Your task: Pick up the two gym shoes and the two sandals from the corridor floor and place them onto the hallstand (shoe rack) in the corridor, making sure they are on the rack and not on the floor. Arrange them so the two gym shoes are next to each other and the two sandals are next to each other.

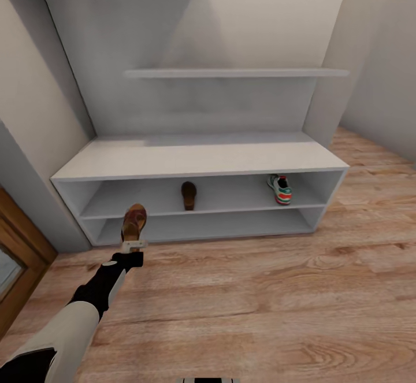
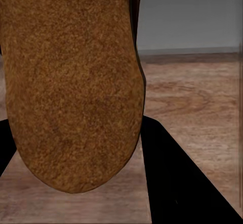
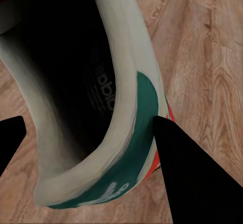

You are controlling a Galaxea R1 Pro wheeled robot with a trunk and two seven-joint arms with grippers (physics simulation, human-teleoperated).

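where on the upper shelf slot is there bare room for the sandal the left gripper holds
The upper shelf is bare left of the shelved sandal, out to the left wall, and between it and the gym shoe. Only a narrow strip lies right of that shoe. The held sandal fits either patch.

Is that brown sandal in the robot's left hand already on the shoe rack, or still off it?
Off it. The sandal is held up by the left gripper in front of the hallstand, above the floor.

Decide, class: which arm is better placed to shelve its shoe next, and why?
Probably the left. Its gripper holds a sandal just before the hallstand, near the sandal on the upper shelf. The right gripper holds a gym shoe over floor.
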